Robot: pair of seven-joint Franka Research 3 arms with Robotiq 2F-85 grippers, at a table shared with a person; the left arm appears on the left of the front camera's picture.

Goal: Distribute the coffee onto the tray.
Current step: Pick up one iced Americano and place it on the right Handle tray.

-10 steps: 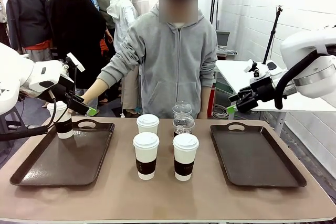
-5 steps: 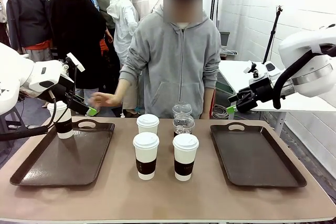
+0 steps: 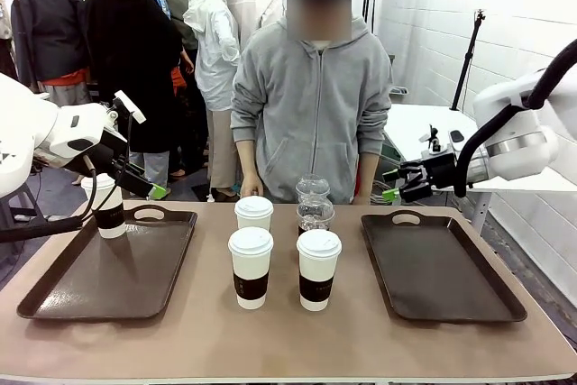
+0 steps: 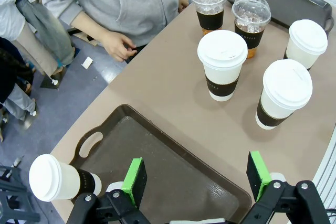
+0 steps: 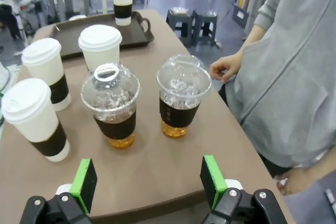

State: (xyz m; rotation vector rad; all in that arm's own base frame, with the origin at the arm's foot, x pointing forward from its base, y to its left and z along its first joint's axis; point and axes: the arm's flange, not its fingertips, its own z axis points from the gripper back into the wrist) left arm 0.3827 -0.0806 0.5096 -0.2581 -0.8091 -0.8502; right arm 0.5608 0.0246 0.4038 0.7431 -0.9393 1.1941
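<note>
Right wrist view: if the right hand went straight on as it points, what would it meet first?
Probably the two clear dome-lidded cups, side by side ahead of the open right hand; which first is unclear.

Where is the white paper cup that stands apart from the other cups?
In the front view the lone cup stands in the far left corner of the left tray, next to its handle.

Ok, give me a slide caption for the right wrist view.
Open right gripper faces two amber dome-lidded cups, three white lidded cups alongside.
</note>
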